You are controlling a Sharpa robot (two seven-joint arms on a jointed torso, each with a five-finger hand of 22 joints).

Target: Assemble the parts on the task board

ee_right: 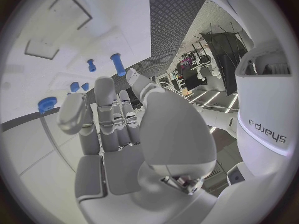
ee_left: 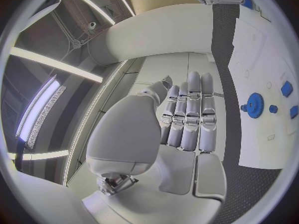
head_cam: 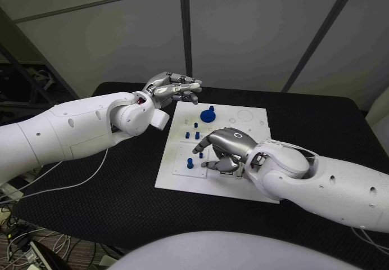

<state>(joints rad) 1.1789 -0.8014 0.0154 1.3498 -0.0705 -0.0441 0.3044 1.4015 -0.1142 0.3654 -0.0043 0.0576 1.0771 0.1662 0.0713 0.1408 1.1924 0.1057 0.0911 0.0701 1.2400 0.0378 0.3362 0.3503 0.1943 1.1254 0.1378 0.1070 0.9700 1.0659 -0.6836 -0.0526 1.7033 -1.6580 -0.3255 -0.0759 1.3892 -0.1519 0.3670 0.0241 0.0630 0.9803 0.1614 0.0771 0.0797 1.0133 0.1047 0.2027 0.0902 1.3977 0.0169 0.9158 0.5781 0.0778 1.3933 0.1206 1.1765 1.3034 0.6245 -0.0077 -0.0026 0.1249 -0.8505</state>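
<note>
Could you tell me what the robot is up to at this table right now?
It is assembling small blue parts on the white task board. The right hand is raised over the board's near part, well above some blue pegs; whether it holds anything is unclear. The left hand hovers at the board's far corner, near the blue gear.

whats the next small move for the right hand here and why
Probably lower the right hand toward the large blue peg at the near left of the white board and pinch it. The hand hovers over the board holding nothing, its fingers curled high above that peg, while the left hand waits off the far edge.
</note>
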